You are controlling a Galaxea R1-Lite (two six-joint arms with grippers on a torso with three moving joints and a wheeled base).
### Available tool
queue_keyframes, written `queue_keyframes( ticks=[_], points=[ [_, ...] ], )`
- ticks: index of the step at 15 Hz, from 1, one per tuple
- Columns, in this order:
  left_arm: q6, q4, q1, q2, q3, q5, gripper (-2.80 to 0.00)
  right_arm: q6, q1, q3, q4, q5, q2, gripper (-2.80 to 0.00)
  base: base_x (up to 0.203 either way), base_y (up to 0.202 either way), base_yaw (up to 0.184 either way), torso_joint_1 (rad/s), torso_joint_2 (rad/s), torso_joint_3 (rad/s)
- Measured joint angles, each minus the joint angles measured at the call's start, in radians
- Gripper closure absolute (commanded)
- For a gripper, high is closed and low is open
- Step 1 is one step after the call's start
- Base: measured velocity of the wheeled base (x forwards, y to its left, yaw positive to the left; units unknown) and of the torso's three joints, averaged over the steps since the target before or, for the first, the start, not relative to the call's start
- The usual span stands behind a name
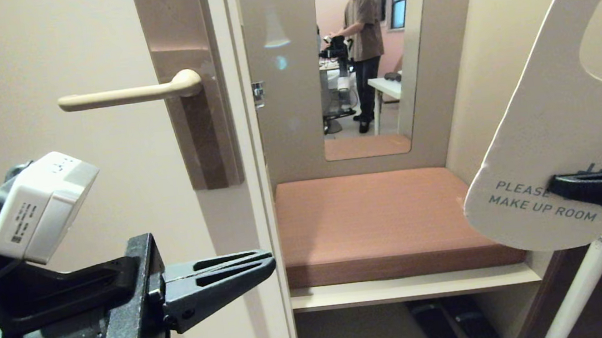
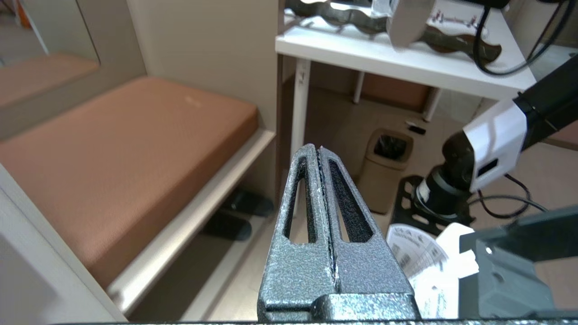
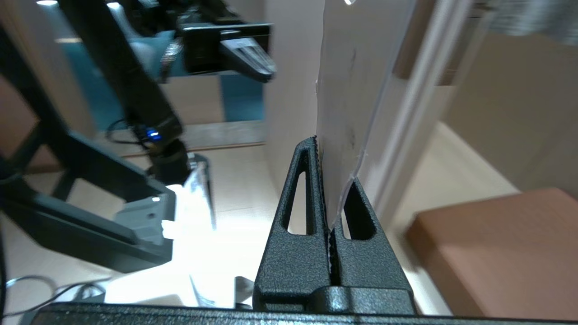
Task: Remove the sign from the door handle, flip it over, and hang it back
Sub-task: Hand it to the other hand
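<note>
I have the door point(image 1: 43, 61) in front of me, its door handle point(image 1: 125, 95) bare and level against the backplate point(image 1: 202, 134). The sign point(image 1: 548, 126) is off it, held well to the right with its white face toward me, pinched at its lower end by my right gripper point(image 1: 566, 186). My left gripper point(image 1: 266, 265) is closed and empty below the handle. I should flip the card first, then lead the oval hole over the lever's free tip.
</note>
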Motion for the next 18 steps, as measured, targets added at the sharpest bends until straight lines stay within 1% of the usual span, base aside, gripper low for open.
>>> queue_keyframes(
  ticks=[4, 8, 9, 13, 18],
  points=[
    [0.002, -0.063, -0.009, 0.030, -0.001, -0.001, 0.00, 0.000, 0.077, -0.005, -0.011, 0.000, 0.040, 0.00, 0.000, 0.000, 0.000, 0.000, 0.00, 0.000],
    [0.003, -0.073, -0.065, 0.060, -0.004, -0.003, 0.00, 0.000, 0.101, -0.009, -0.057, 0.000, 0.085, 0.00, 0.000, 0.000, 0.000, 0.000, 0.00, 0.000],
    [0.004, -0.074, -0.070, 0.067, -0.005, -0.003, -2.80, 0.000, 0.102, -0.009, -0.059, -0.001, 0.093, 0.00, 0.000, 0.000, 0.000, 0.000, 0.00, 0.000],
    [0.005, -0.074, -0.078, 0.086, -0.013, -0.002, -2.80, -0.001, 0.103, -0.010, -0.062, 0.000, 0.113, 0.00, 0.000, 0.000, 0.000, 0.000, 0.00, 0.000],
    [0.007, -0.074, -0.110, 0.128, -0.082, -0.001, -2.80, -0.001, 0.111, -0.032, -0.063, -0.001, 0.135, 0.00, 0.000, 0.000, 0.000, 0.000, 0.00, 0.000]
  ],
)
